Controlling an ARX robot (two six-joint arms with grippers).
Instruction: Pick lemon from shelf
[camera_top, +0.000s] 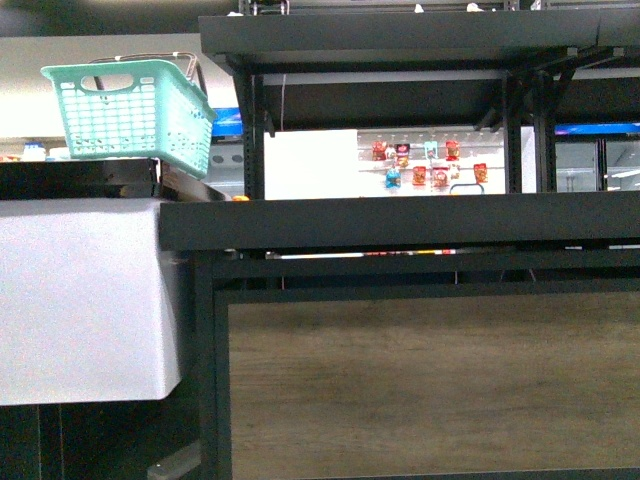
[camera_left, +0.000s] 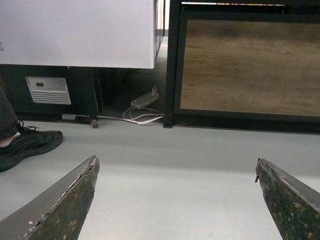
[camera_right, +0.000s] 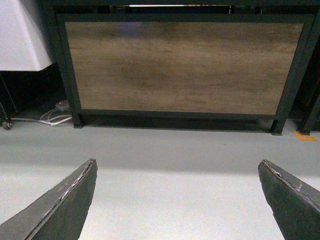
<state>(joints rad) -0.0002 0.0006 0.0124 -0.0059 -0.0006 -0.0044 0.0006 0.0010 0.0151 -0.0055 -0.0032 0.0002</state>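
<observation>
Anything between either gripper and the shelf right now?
Nothing visible: only bare floor separates the open left gripper and right gripper from the shelf. No lemon shows; the tray's front lip hides its contents.

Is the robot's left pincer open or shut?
Open. The left pincer has its fingers far apart, with only floor between them.

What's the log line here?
stage: pre-reach | lemon: not visible | shelf: ahead | left gripper: open, empty | right gripper: open, empty
</observation>
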